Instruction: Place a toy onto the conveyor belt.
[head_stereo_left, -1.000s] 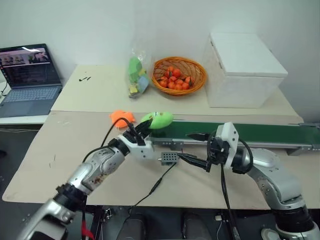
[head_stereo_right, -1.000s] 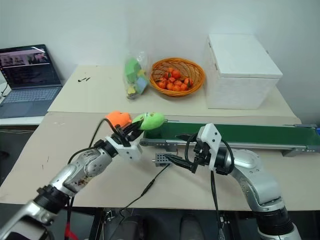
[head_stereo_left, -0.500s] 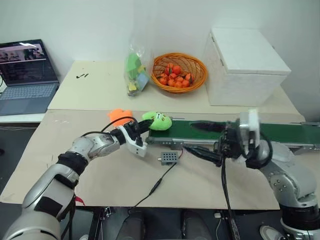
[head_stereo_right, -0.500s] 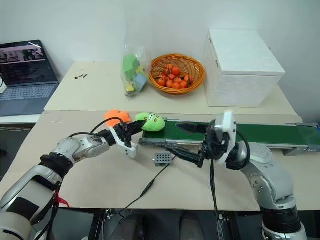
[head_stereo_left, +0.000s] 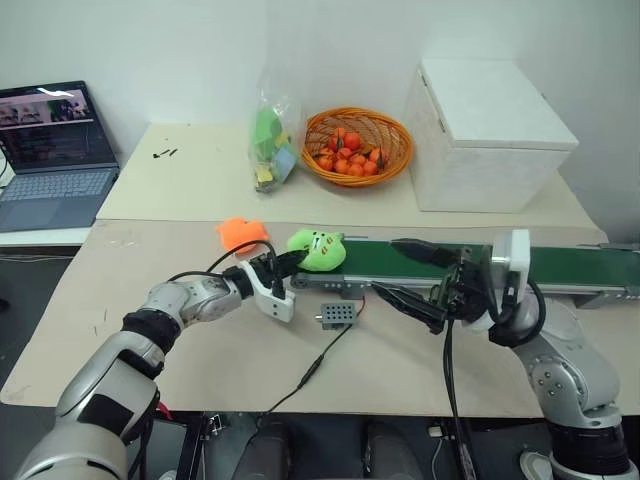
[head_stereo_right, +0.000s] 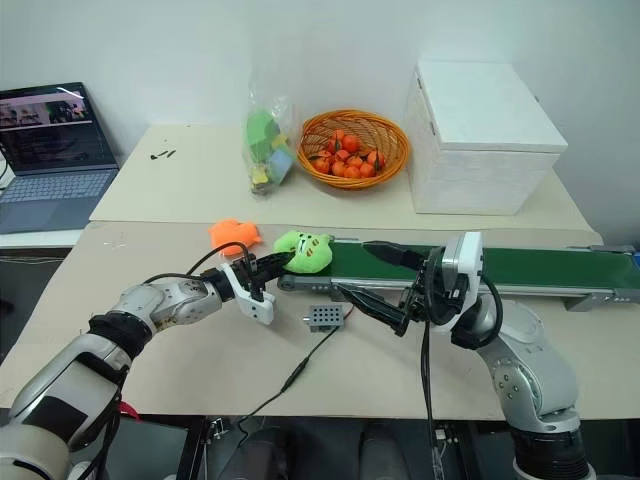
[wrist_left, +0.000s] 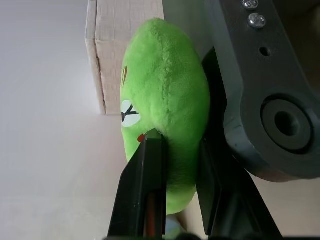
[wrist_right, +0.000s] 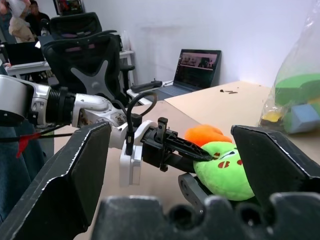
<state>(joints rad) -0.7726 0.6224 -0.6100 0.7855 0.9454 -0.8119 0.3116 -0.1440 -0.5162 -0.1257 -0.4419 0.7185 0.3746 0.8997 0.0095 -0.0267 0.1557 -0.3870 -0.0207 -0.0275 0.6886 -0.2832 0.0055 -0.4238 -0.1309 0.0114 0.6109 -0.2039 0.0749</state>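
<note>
Laptop (head_stereo_left: 55, 150) far left; bagged toys (head_stereo_left: 272, 145) beside orange basket (head_stereo_left: 358, 147); white box (head_stereo_left: 488, 137) right.

My beige table (head_stereo_left: 150, 360) fills the frame's middle. On it lie my long dark-green conveyor belt (head_stereo_left: 570, 268) at right, an orange plush toy (head_stereo_left: 240, 232) left of centre, and a small grey perforated box (head_stereo_left: 338, 316) below.

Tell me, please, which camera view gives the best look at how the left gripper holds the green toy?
The left wrist view: its fingers pinch the toy close up. The head views show the toy small at the conveyor belt's end; the right wrist view shows the left gripper from the side.
</note>
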